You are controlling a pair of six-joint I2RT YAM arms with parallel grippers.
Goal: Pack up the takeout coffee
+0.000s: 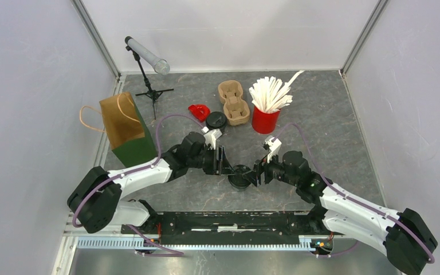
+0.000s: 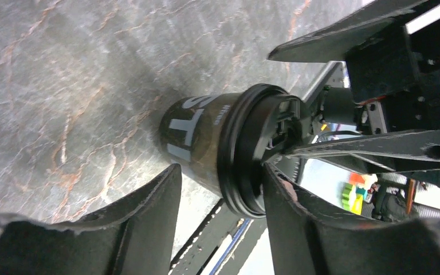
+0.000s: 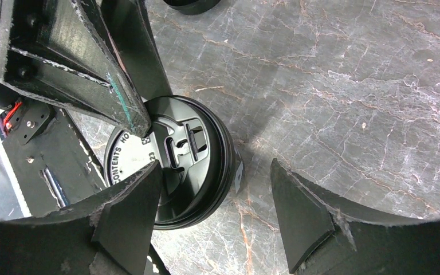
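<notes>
Cup (image 2: 197, 137) upright, lid (image 3: 189, 149) on, dead between both arms. Left gripper (image 2: 220, 172) straddles it, jaws apart, lid rim against one finger (image 2: 298, 229). Right gripper (image 3: 215, 166) also spread wide, cup off-centre beside one finger. Left looks better placed to grab.

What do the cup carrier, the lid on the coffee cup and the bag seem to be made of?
Cup carrier: probably moulded paper pulp, matte tan, with soft rounded wells.
Lid: likely plastic, glossy black, with crisp raised lettering.
Bag: apparently kraft paper, matte brown, with sharp folds.
</notes>
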